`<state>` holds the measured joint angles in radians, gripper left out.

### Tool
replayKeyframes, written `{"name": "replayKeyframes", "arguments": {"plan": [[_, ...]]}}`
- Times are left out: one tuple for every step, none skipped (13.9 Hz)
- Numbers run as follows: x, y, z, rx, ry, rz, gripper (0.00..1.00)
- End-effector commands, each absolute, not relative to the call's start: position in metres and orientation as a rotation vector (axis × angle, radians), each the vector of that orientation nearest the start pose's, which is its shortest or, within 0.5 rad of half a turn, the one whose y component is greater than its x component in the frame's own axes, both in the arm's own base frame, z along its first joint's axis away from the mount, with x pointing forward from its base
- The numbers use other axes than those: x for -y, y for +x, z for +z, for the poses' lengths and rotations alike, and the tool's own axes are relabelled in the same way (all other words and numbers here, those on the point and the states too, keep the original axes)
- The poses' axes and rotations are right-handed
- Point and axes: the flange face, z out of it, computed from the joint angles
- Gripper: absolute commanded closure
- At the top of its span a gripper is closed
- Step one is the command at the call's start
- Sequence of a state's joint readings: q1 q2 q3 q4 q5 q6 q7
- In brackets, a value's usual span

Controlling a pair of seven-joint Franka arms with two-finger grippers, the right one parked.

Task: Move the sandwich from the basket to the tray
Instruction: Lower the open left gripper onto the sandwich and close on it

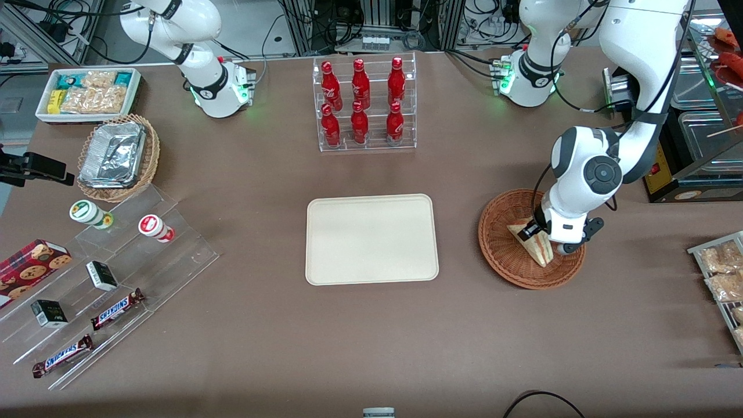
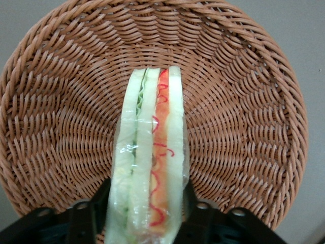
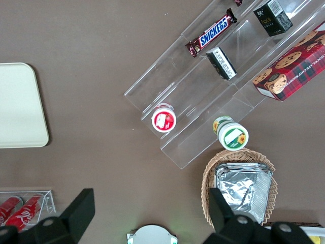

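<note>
Slippage worries me: my pincer (image 2: 144, 213) pinches the sandwich (image 2: 148, 157) by its slick wrap in the basket (image 2: 244, 101), well apart from the tray (image 1: 371, 239).

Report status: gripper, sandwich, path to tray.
Gripper down in basket, fingers either side of sandwich. Sandwich not lifted out. Tray bare, nothing between.

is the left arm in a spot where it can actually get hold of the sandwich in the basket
Probably yes. The gripper is down in the basket, one jaw on each side of the sandwich, which stands on edge. Nothing else lies in the basket to block it. Whether the jaws already press on it is unclear.
</note>
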<state>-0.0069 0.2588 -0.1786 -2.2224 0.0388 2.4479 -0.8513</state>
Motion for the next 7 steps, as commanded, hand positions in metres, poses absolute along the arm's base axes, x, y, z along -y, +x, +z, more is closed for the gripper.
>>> {"name": "replayKeyframes", "arguments": {"plan": [[0.102, 0.546, 0.276, 0.97, -2.98, 0.029, 1.0], [0.104, 0.554, 0.29, 0.967, -2.971, 0.05, 1.0], [0.108, 0.562, 0.305, 0.955, -2.96, 0.082, 1.0], [0.111, 0.571, 0.319, 0.948, -2.948, 0.109, 1.0], [0.114, 0.577, 0.333, 0.932, -2.947, 0.126, 1.0], [0.117, 0.584, 0.346, 0.895, -2.959, 0.134, 1.0], [0.122, 0.589, 0.36, 0.852, -2.974, 0.131, 1.0]]}}
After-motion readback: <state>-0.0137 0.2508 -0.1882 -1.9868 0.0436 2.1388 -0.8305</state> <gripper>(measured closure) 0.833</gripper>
